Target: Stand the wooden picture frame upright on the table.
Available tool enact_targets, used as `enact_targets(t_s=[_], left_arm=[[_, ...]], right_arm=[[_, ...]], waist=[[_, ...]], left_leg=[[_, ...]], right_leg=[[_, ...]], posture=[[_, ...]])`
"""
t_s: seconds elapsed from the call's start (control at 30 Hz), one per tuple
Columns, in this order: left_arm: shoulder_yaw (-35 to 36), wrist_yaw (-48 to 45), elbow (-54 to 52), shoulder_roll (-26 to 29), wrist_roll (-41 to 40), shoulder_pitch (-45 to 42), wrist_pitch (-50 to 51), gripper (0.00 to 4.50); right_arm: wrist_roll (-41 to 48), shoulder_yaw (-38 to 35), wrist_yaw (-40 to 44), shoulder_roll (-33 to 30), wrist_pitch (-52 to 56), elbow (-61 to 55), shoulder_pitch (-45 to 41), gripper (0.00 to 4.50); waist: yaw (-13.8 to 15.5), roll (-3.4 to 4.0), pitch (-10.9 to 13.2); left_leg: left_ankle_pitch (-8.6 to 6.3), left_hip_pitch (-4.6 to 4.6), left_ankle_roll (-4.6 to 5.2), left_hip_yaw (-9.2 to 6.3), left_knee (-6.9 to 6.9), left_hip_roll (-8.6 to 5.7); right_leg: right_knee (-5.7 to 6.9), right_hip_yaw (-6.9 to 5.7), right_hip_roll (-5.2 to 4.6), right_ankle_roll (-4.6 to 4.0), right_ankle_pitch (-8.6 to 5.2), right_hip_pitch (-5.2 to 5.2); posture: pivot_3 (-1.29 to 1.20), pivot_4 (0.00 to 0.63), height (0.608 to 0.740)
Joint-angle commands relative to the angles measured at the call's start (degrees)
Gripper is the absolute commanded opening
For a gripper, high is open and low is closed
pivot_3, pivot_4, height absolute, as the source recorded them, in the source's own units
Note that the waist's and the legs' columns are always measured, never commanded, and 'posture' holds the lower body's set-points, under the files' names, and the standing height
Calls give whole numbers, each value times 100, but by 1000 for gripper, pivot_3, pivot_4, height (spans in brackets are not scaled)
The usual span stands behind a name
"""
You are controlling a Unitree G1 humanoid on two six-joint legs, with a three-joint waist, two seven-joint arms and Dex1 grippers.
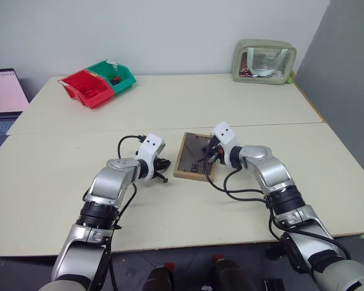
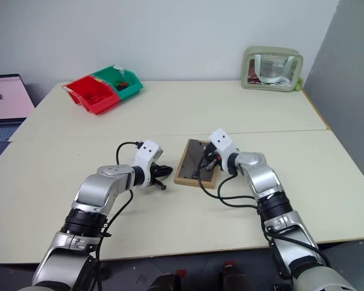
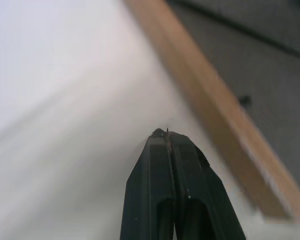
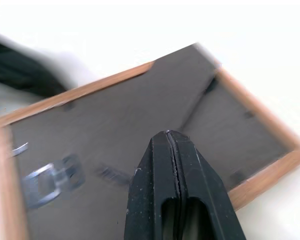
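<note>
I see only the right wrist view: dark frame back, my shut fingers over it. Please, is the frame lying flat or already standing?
Observer: The wooden picture frame lies flat on the table, back side up.
Operator: Where is the left gripper?
Observer: The left gripper is shut, just beside the frame's left edge, holding nothing.
Operator: Is anything else close to the frame?
Observer: No. The red and green bins and a shiny pouch sit at the table's far edge.
</note>
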Motion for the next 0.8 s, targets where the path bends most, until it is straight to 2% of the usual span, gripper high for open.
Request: enact_targets(t_s=[0.03,0.23,0.5,0.8], left_arm=[[5,179,319,-53,91,-165,-213,23],[-225,250,1334,-430,249,-658,-840,23],[-489,-7,1803,-744,338,-904,-1205,23],[-477,31,1735,-771,422,-889,-1146,23]], right_arm=[[-120,-268,-535,-84,-327,207,-222,0],[-402,-80,-831,-184,-387,304,-96,0],[-457,290,-616,-90,94,-273,340,0],[-571,-257,-1661,-59,230,-397,360,0]], waist=[[34,-1,-1],[113,-2,-1],[158,-2,-9],[182,-2,-10]], left_leg=[[0,0,0,2,0,-3],[0,0,0,4,0,-13],[0,0,0,4,0,-13],[0,-1,0,2,0,-11]], right_leg=[[0,1,-3,0,0,0],[-1,-1,0,0,0,1],[-3,-1,-1,1,0,5],[-5,-1,-3,1,0,5]], posture=[[0,150,740],[0,150,740],[0,150,740],[0,150,740]])
